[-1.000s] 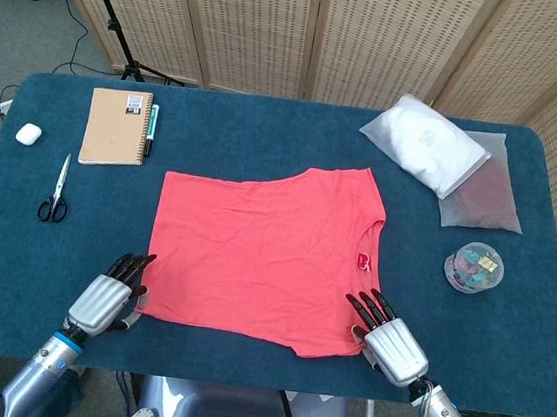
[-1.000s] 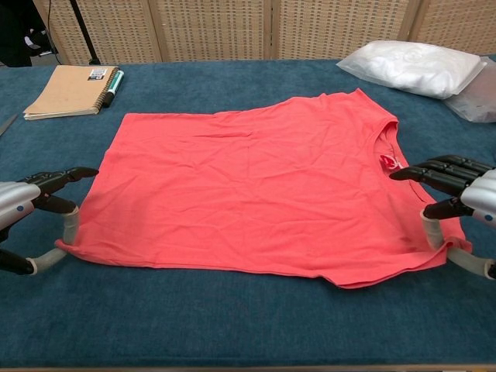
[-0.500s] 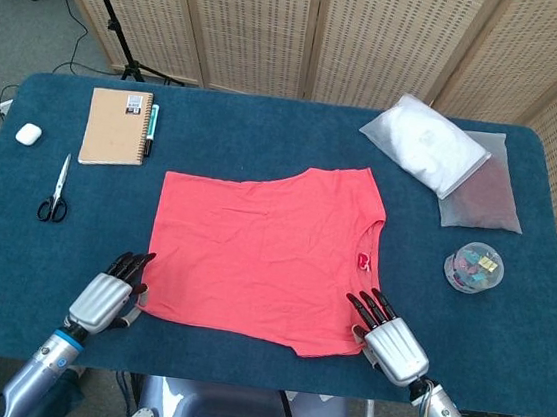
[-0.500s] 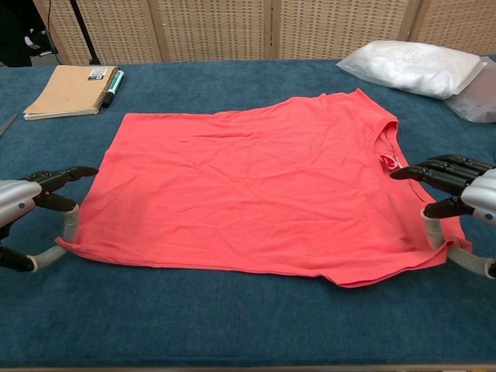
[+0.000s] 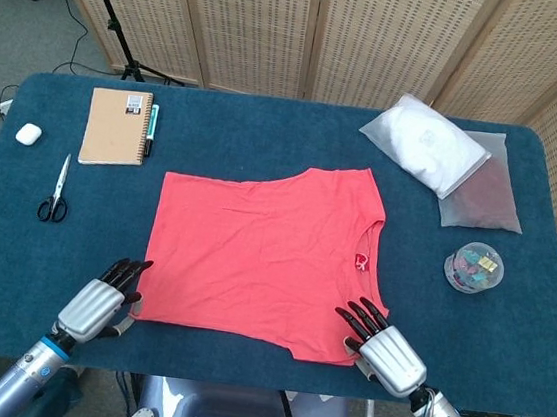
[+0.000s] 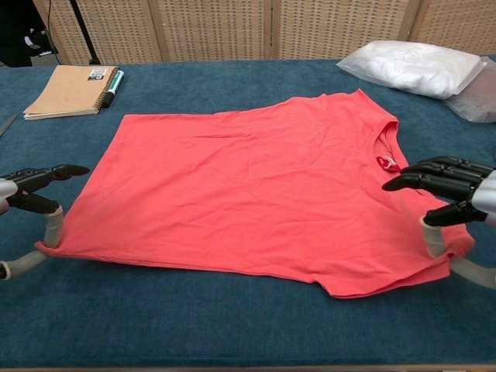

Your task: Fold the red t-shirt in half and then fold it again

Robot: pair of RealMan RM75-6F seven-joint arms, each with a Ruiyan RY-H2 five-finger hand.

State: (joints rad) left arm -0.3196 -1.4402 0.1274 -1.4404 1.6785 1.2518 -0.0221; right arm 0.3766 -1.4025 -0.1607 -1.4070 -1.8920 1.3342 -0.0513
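1. Chest view showed my left hand point(image 6: 31, 203) and right hand point(image 6: 453, 208) pinching the red t-shirt's point(image 5: 263, 252) near corners; it lay flat mid-desk point(image 5: 265, 147).
2. Only head view showed scissors point(image 5: 56, 190), earbud case point(image 5: 29, 134); notebook point(image 5: 117, 127) far left.

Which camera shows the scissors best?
The head view: the scissors lie whole on the table, left of the shirt, below the earbud case. The chest view catches at most a sliver at its left edge.

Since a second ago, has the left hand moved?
Yes. In the head view the left hand has pulled back toward the table's near edge and a little outward, away from the scissors, drawing the red t-shirt corner along.
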